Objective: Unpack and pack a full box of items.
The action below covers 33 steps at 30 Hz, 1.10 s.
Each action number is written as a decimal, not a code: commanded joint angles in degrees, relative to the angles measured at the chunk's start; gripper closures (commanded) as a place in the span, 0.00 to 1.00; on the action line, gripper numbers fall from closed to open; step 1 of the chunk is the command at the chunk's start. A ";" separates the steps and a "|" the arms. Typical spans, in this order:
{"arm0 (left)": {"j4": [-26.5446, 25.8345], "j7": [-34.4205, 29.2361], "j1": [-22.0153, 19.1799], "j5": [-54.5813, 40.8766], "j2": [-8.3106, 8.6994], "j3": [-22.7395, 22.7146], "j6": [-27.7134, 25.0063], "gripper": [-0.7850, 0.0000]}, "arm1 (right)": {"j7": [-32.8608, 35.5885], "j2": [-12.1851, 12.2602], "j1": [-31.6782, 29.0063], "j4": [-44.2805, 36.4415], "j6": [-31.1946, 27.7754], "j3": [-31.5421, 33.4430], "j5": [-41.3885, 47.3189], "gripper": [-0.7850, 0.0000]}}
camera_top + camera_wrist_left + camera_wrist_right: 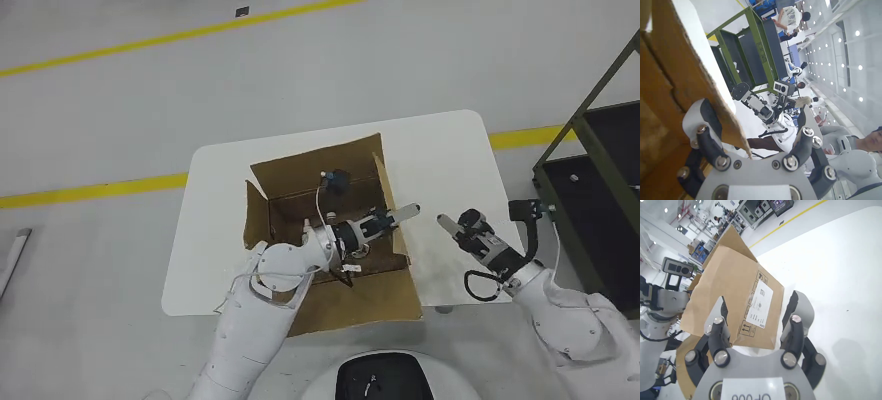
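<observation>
Both arms (pixel 283 262) wear glossy white shells with dark joint bands; a black cable (pixel 474 289) loops by one wrist. The left pincer (pixel 749 113) and the right pincer (pixel 760 298) share a grey base plate, black linkage bars, silver round-head screws, white-backed black-padded fingers, and a white label at six o'clock.

The box (pixel 300 200) sits on the middle of the table (pixel 450 150), its flaps spread out. The left gripper (pixel 398 214) reaches in from the near side to the box's right wall and straddles the right flap (pixel 385 185), with one finger (pixel 702 113) inside and the other (pixel 802 123) outside. The right gripper (pixel 761 303) hangs over the table to the right of the box, near it but apart, facing that wall. A rack (pixel 590 150) stands on the floor to the right of the table.
</observation>
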 commanded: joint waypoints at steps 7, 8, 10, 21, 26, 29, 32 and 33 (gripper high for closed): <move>6.00 -0.24 -4.93 -0.96 -2.13 7.82 -3.94 0.00 | 3.54 0.29 -0.70 2.14 -2.16 5.50 13.26 0.55; 6.74 -0.32 -5.39 -0.66 -2.32 8.47 -4.11 0.00 | 3.74 0.33 -0.64 2.22 -2.31 5.82 13.70 0.56; 8.09 -0.43 -6.12 -0.75 -2.71 9.52 -4.55 0.00 | 4.36 0.38 -0.49 2.47 -2.45 6.06 14.35 0.60; 11.17 -0.88 -7.53 -0.21 -3.51 11.04 -3.89 0.00 | 7.28 0.50 4.16 2.98 -2.03 2.94 11.69 0.65; 11.52 -0.92 -7.64 0.00 -3.67 11.05 -3.94 0.00 | 8.25 0.53 5.28 3.34 -2.02 1.51 10.46 0.65; 11.61 -0.96 -7.62 0.06 -3.75 11.00 -4.01 0.00 | 8.79 0.58 5.76 3.73 -1.57 0.83 9.11 0.72; 11.68 -1.05 -7.56 0.16 -3.76 10.77 -4.07 0.00 | 8.64 0.58 6.03 4.23 -1.03 0.29 8.33 0.98; 11.73 -1.09 -7.51 0.20 -3.74 10.61 -4.09 0.00 | 8.47 0.57 6.10 4.37 -0.99 0.13 8.24 1.00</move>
